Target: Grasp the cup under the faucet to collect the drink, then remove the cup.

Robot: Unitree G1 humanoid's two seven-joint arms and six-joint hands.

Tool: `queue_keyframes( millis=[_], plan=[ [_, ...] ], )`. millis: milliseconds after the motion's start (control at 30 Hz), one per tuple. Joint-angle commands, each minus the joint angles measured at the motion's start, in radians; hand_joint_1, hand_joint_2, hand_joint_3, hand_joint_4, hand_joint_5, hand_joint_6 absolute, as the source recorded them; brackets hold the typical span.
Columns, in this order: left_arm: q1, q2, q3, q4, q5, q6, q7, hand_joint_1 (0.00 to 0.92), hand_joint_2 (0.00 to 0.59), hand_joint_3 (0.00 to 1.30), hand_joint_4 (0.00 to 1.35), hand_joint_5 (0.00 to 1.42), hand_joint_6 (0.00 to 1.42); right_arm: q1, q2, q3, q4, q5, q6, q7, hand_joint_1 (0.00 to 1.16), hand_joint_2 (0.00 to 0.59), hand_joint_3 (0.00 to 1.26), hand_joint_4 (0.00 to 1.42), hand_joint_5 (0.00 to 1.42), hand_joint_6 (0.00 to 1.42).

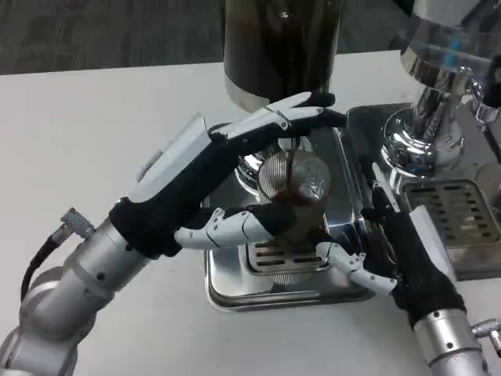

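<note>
A clear cup (296,182) stands on the chrome drip tray (235,286) under the faucet (291,146) of a dark drink dispenser (280,47). A thin dark stream falls into the cup, and dark liquid has pooled in its bottom. My left hand (227,168) reaches in from the lower left to the faucet, high above the tray, with its fingers (301,110) and thumb (239,225) spread apart. My right hand (391,251) moves in at the tray's right edge with its fingers apart and nothing in them, just beside the cup.
A chrome machine (434,86) with its own slotted tray (450,211) stands at the right, close to my right hand. White table (94,125) stretches away to the left. A cable (47,247) runs from my left forearm.
</note>
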Motion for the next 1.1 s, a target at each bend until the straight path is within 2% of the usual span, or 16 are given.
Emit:
queue_keyframes(
  millis=[33,600,1100],
  plan=[
    [0.030,0.020,-0.018,0.006,0.030,0.018,-0.021,0.000,0.181,0.27,0.13,0.31,0.26,-0.031,0.012,-0.005,0.023,0.005,-0.007,0.018,0.77,0.195,0.00,0.00,0.00,0.17],
    [0.052,0.015,-0.010,-0.030,0.030,0.044,-0.005,0.000,0.191,0.28,0.14,0.31,0.24,-0.123,0.028,0.003,0.110,0.005,-0.016,0.079,0.74,0.185,0.00,0.00,0.00,0.11],
    [0.071,0.023,0.000,-0.046,0.046,0.054,0.022,0.000,0.194,0.29,0.14,0.31,0.24,-0.193,0.055,0.010,0.190,-0.001,-0.034,0.084,0.72,0.187,0.00,0.00,0.00,0.11]
  ],
)
